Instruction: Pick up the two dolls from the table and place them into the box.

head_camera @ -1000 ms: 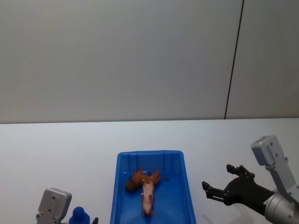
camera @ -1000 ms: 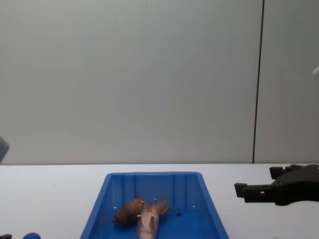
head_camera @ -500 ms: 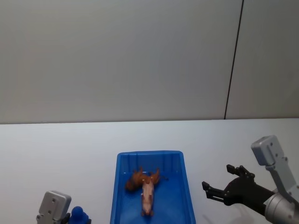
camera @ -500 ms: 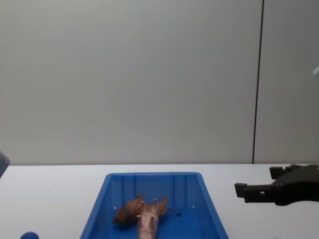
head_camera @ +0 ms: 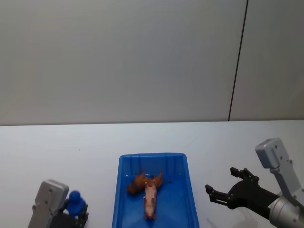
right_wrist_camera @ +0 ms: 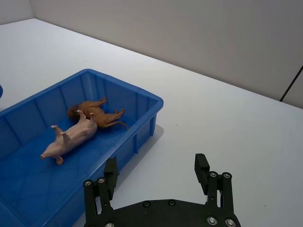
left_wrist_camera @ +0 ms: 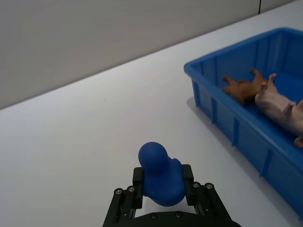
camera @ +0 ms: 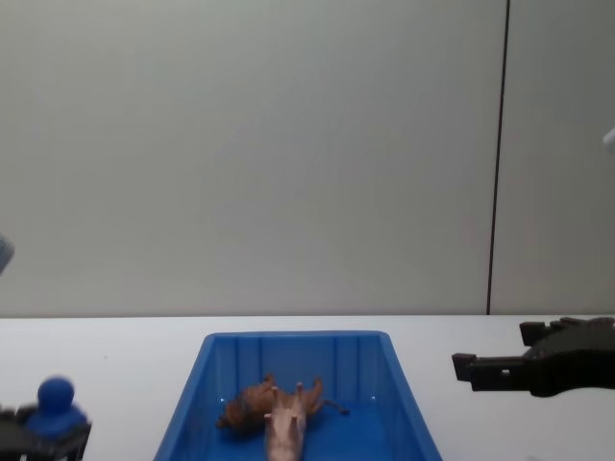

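Already your pig (head_camera: 150,201) and lion (head_camera: 142,182) lie in the blue bin (head_camera: 124,164); left gripper (left_wrist_camera: 163,188) clamps a blue toy figure, right gripper (right_wrist_camera: 156,176) hangs open, unneeded.

The box (head_camera: 116,199) sits at the bottom middle of the head view, on the table (head_camera: 57,147). The pig (head_camera: 150,201) and the lion (head_camera: 142,183) lie inside it, touching, with the lion behind. A toy figure is at the lower left.

Pink pig (head_camera: 150,200) and brown lion (head_camera: 142,182) lie toppled, touching, inside the blue box (head_camera: 186,190) on the white table (head_camera: 71,147).
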Action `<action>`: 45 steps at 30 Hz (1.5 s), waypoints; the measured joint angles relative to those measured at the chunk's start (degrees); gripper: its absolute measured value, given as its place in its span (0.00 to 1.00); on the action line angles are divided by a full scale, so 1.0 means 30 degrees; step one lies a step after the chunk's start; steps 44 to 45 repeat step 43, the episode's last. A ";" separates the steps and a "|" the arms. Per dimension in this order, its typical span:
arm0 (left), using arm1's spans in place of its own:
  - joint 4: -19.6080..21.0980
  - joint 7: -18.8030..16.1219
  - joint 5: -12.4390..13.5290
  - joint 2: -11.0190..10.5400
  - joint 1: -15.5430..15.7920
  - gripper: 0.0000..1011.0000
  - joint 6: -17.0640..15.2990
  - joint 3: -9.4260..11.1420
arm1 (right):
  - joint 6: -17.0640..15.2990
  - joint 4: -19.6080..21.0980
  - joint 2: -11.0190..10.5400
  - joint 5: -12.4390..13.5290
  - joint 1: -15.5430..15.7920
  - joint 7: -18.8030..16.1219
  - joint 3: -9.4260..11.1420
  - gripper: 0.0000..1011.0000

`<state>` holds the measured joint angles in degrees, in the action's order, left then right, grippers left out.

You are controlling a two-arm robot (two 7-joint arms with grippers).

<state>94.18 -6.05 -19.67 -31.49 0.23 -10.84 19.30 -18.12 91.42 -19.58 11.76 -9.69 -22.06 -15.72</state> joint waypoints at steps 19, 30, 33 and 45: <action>-0.0026 0.3172 0.2125 0.1939 0.2581 0.49 0.1170 0.0371 | 0.0001 0.0001 0.0000 0.0000 0.0000 0.0001 -0.0001 0.99; -0.1249 0.5601 0.3059 0.3871 0.4420 0.83 0.1963 0.1139 | 0.0000 0.0000 0.0000 0.0001 -0.0001 0.0000 -0.0001 0.99; -0.1573 0.6194 0.3222 0.4302 0.4859 0.91 0.2220 0.1297 | 0.0001 0.0001 0.0000 0.0001 -0.0001 0.0000 -0.0001 0.99; -0.2012 0.7346 0.3378 0.4943 0.5595 0.99 0.2905 0.1461 | 0.0001 0.0000 0.0000 0.0001 0.0000 0.0000 0.0000 0.99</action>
